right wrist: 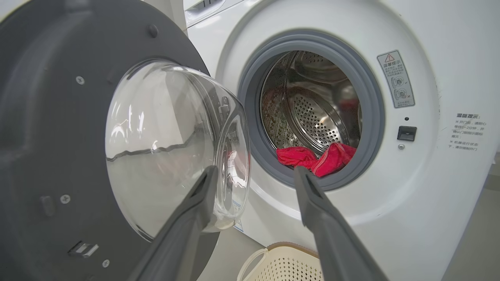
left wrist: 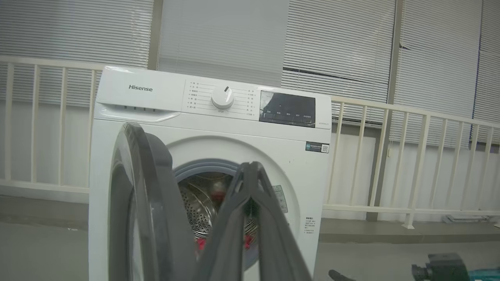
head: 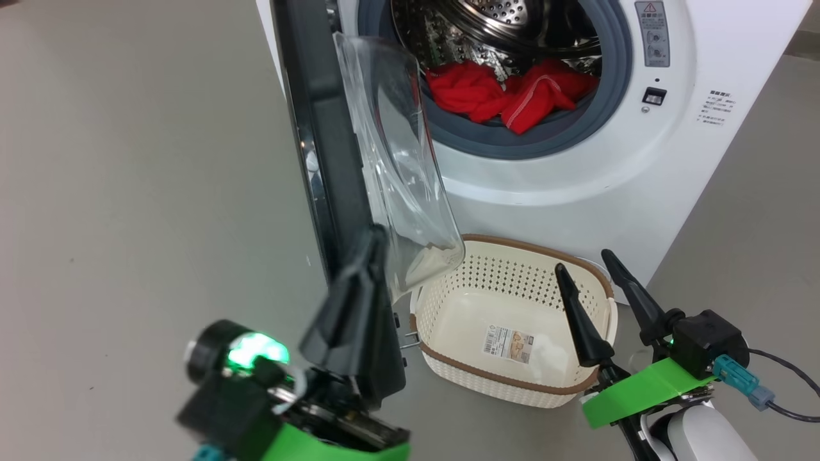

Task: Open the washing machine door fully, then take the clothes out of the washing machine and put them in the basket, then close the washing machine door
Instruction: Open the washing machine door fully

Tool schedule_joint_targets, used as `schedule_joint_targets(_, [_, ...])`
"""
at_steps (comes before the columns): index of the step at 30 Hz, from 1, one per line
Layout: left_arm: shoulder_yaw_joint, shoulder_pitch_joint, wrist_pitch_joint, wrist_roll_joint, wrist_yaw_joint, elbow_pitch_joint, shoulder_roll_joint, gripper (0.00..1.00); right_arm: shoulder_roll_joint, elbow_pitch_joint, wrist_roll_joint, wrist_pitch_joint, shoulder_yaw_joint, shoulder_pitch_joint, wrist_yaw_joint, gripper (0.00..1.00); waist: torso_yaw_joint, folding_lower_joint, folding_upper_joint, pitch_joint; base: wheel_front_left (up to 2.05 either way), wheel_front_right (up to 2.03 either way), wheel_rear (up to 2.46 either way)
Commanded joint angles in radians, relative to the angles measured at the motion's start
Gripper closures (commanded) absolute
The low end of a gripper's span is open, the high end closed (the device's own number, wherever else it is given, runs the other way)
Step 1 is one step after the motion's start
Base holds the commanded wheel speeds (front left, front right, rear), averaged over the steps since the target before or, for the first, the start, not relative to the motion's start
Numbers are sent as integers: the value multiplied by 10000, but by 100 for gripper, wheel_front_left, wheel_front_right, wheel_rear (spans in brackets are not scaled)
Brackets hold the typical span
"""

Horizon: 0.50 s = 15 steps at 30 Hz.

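Step in hand: judged as swinging the washing machine door fully open; at present about halfway out, edge-on to the head view.
Left arm: left gripper with fingers pressed together into one dark wedge, tips at the door's lower edge on the glass side; contact cannot be told.
Right arm: right gripper with fingers spread wide, nothing between them, hovering over the near right corner of the basket.
Doing it well: push with the closed wedge on the dark frame, not on the glass bowl; follow the hinge's arc out to the left; stop once the opening is wholly clear.
Risk: wedge sliding off the smooth edge; bowl overhanging the basket's left corner.
Door, look: wide dark rim, matte grey inner face with screws, bulging clear glass catching reflections.
Door, place: hinged at the left of the washing machine, between left gripper and drum.
Load: bright red clothes with white stitching, heaped at the drum's front lip against the grey-blue gasket.
Basket: cream, perforated, brown rim, on the floor just before the machine, a label sticker on its base.
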Motion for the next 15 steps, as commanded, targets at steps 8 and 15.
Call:
schedule_joint_targets(8, [-757,-263,957,-303,-393,904,132,100,39,-235,71,-65,401,-347,46,0,-225,0,0,-35,0,0,0])
schedule_joint_targets(15, [-787,-176,1224,-255,-229,1876,274,100,39,-238,39,-65,428,-365,46,0,-434,0,0,-64,0,0,0])
